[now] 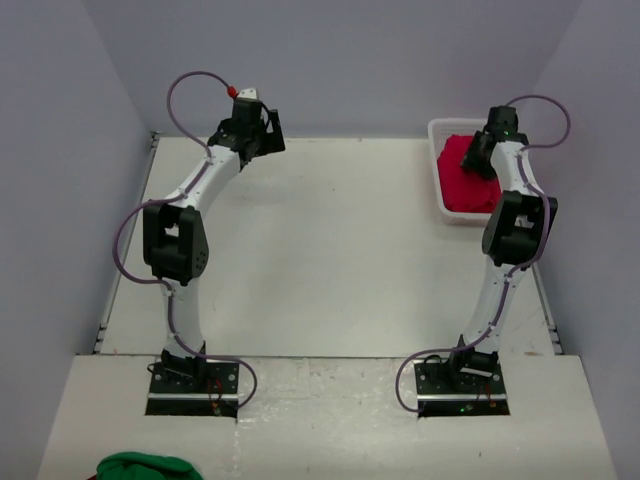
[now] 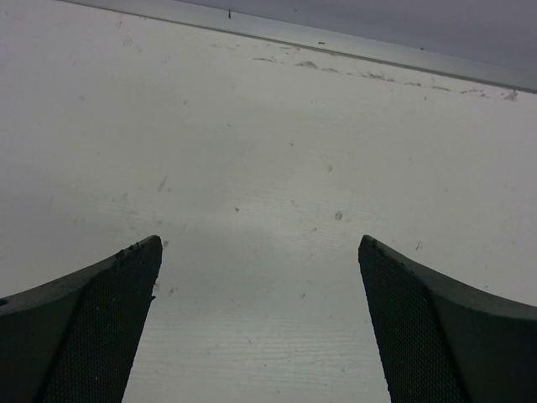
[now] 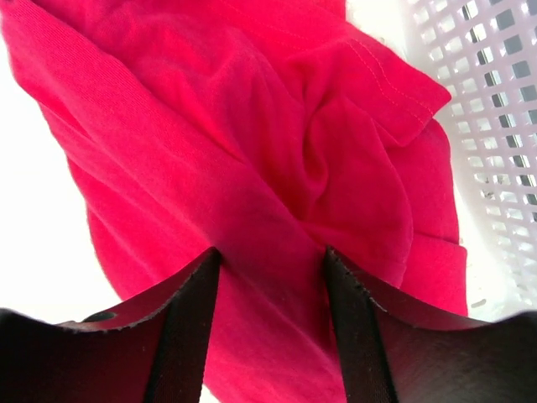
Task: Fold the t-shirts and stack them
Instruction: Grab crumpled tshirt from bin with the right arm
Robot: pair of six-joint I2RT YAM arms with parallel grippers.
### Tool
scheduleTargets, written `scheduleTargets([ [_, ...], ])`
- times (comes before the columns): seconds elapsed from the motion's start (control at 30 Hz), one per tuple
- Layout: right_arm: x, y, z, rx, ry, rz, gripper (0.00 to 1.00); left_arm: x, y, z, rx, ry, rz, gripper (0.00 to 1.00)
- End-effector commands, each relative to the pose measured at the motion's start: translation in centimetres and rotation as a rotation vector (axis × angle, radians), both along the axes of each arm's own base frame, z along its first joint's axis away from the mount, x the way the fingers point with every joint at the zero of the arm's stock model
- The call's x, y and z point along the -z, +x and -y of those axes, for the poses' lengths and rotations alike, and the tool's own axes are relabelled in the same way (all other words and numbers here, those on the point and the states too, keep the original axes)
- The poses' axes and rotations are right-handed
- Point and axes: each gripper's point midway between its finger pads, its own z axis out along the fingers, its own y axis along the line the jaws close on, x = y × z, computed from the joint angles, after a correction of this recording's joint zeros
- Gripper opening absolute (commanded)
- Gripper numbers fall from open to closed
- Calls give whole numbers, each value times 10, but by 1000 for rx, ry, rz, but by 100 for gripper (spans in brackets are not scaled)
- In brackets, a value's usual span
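A bright red t-shirt [image 1: 466, 186] lies crumpled in the white mesh basket [image 1: 437, 172] at the table's far right. My right gripper [image 1: 479, 152] reaches down into the basket. In the right wrist view its jaws [image 3: 270, 252] are narrowed onto a thick ridge of the red shirt [image 3: 252, 126], which runs between the two pads. My left gripper [image 1: 262, 126] is at the far left of the table. In the left wrist view it is wide open and empty [image 2: 260, 243] over bare white table.
The basket's mesh wall [image 3: 495, 101] stands close on the right of the right fingers. The table's far metal edge [image 2: 336, 42] runs just ahead of the left gripper. A green cloth [image 1: 145, 467] lies on the near ledge, bottom left.
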Motion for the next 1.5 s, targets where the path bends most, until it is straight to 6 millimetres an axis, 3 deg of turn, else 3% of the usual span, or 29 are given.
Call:
scheduleTargets([
  [0.0, -22, 1, 3, 6, -14, 57, 56, -30, 6, 3, 6, -49, 65, 100],
  [0.83, -73, 1, -1, -9, -45, 145, 57, -23, 0, 3, 13, -46, 54, 100],
  [1.47, -25, 8, -1, -13, -20, 73, 53, -30, 1, -5, 2, -41, 66, 100],
])
